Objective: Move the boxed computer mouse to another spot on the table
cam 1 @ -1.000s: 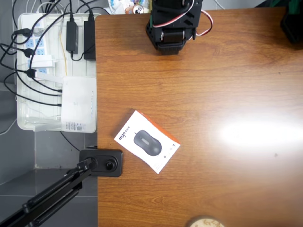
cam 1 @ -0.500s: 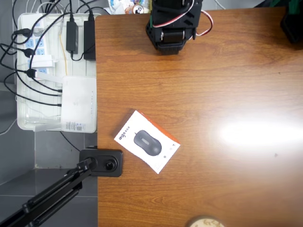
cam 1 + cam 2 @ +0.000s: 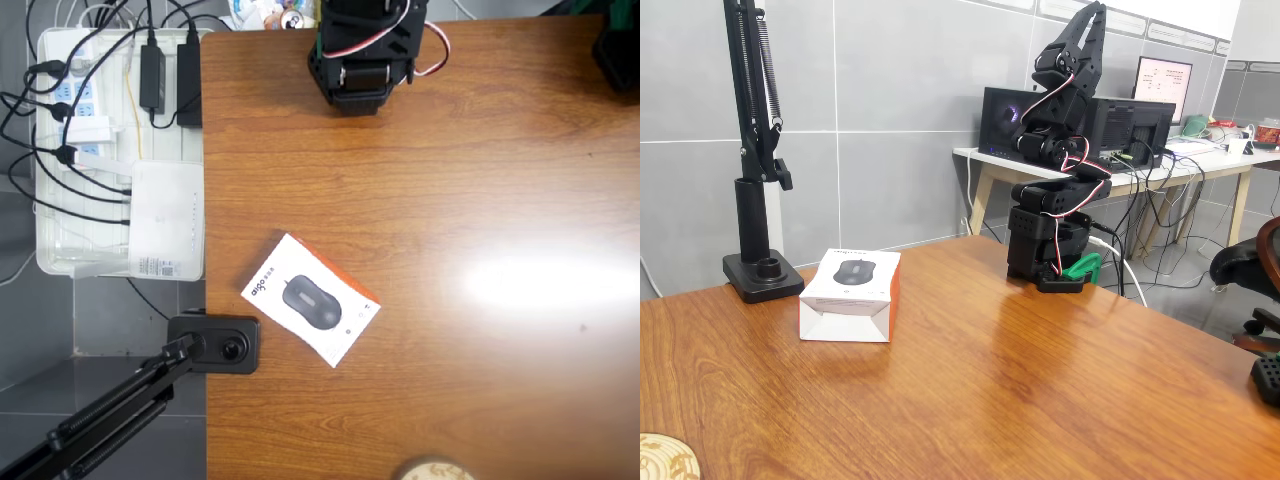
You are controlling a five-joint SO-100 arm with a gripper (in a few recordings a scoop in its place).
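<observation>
In the fixed view, nearest the camera, a pale round mat (image 3: 660, 456) sits at the counter's near left corner, partly cut off by the edge of the picture. Beyond it stretches the glossy brown wood-grain counter (image 3: 990, 390), bare across its middle and right. Farther back on the left rests the boxed computer mouse (image 3: 851, 294), lying flat with the dark mouse picture facing up, a white end flap toward the camera and its orange side turned right; in the overhead view the boxed computer mouse (image 3: 311, 299) lies skewed to the counter's edges, near the left rim. Just behind the box on the left, apart from it, stands a black clamp base (image 3: 762, 275) carrying a black spring-arm stand (image 3: 755, 90). At the far right the black robot arm (image 3: 1052, 225) is folded on its base, well apart from the box, with the claw (image 3: 1087, 25) raised high and pointing up; its fingers look drawn together and hold nothing. In the overhead view, a white tray of power strips (image 3: 110, 150) with cables sits off the counter's left edge.
</observation>
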